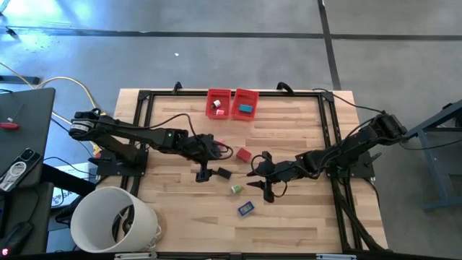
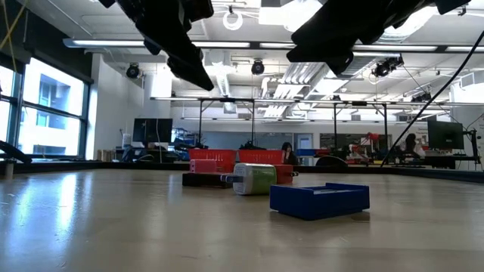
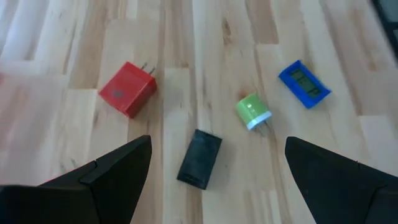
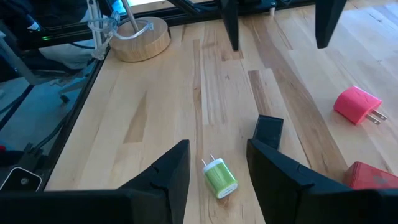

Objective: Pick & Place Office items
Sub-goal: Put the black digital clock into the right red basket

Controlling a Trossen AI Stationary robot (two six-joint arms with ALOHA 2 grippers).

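Note:
Several small office items lie flat on the wooden table: a black piece [image 1: 224, 173] [image 3: 200, 158], a red plug [image 1: 244, 154] [image 3: 127, 89], a green plug [image 1: 236, 189] [image 4: 221, 177], a blue piece [image 1: 246, 209] [image 2: 321, 200] and a pink plug [image 4: 357, 106]. My left gripper [image 1: 205, 163] [image 3: 217, 146] is open and hovers above the table, just left of the black piece. My right gripper [image 1: 260, 182] [image 4: 217, 144] is open too. It hovers right of the green plug, which shows between its fingers without being touched.
Two red bins [image 1: 219, 103] [image 1: 246, 103] stand at the table's far edge with small pieces inside. A big white lampshade [image 1: 115, 219] sits over the near left corner. A black frame [image 1: 328, 137] borders the table. Bare wood lies at the near left.

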